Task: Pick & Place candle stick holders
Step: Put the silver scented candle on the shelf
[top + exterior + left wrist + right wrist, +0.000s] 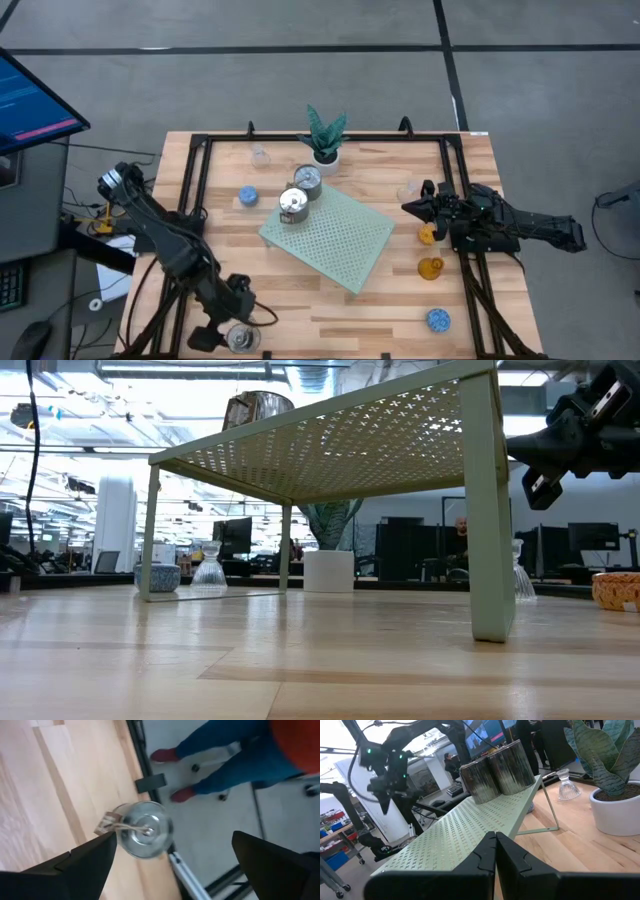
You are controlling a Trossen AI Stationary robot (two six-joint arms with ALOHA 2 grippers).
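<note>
At the table's six o'clock edge, the left gripper (228, 335) hangs with fingers spread wide above a silver holder (143, 828), which stands free at the rim. Toward centre, two silver holders (299, 195) sit on the green mat (335, 240). At three o'clock, the right gripper (415, 208) hovers, fingers pressed together, empty.

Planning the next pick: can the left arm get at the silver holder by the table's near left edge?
Probably yes. The left gripper is open right beside the silver holder, with its fingers on either side and nothing between. The holder sits close to the table edge.
</note>
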